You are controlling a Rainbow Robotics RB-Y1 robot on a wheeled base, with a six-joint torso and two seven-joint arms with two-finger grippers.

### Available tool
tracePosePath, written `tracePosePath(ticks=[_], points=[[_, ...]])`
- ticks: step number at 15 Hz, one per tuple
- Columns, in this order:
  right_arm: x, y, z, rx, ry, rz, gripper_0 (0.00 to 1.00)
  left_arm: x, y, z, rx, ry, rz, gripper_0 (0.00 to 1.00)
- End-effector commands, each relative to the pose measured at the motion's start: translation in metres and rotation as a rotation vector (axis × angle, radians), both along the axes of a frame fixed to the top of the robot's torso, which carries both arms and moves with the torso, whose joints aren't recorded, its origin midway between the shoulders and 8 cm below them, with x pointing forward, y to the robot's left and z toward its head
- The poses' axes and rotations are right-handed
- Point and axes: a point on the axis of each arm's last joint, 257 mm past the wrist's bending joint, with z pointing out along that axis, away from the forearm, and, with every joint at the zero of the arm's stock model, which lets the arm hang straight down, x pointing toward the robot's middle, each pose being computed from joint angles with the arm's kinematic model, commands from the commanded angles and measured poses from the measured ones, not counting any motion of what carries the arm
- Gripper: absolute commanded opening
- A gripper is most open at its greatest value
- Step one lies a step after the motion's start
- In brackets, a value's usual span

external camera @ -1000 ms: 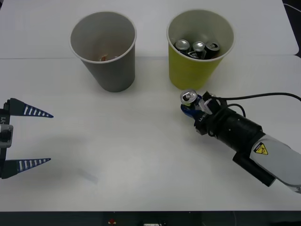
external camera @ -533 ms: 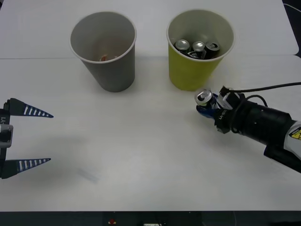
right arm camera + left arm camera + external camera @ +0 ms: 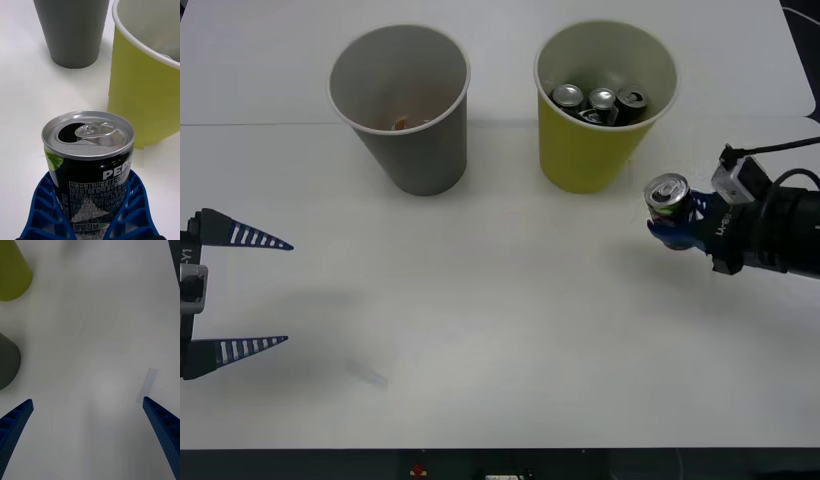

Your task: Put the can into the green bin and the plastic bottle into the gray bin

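My right gripper (image 3: 677,225) is shut on the dark Pepsi can (image 3: 667,196), held upright above the table just right of the green bin (image 3: 598,150). The right wrist view has the can (image 3: 90,161) between the blue fingers (image 3: 41,210), with the green bin (image 3: 146,93) close beyond it. The green bin holds three silver-topped cans (image 3: 600,102). The gray bin (image 3: 412,140) stands to its left, with something small and orange-brown at its bottom. The plastic bottle is out of view. My left gripper (image 3: 240,292) rests open at the table's left edge.
The white table (image 3: 480,320) is bare between the arms. A small strip of clear tape (image 3: 147,385) lies on it near the left gripper. A black cable (image 3: 780,145) runs from the right wrist.
The right gripper has carried the can to the right and slightly up, from in front of the green bin to its right side. The left arm has stayed still.
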Motion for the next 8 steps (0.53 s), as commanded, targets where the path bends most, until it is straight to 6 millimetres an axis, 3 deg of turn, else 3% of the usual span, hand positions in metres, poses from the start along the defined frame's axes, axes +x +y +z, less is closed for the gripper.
tracePosePath(ticks=[1,5,8], points=[[-0.012,-0.007,0.023,0.024,0.074,-0.073,0.0,0.0,0.0,0.0,0.0,0.0,0.0,1.0],[-0.02,-0.003,0.052,0.095,0.155,-0.183,0.0,0.0,0.0,0.0,0.0,0.0,0.0,1.0],[-0.01,0.002,0.077,0.149,0.188,-0.239,0.0,0.0,0.0,0.0,0.0,0.0,0.0,1.0]])
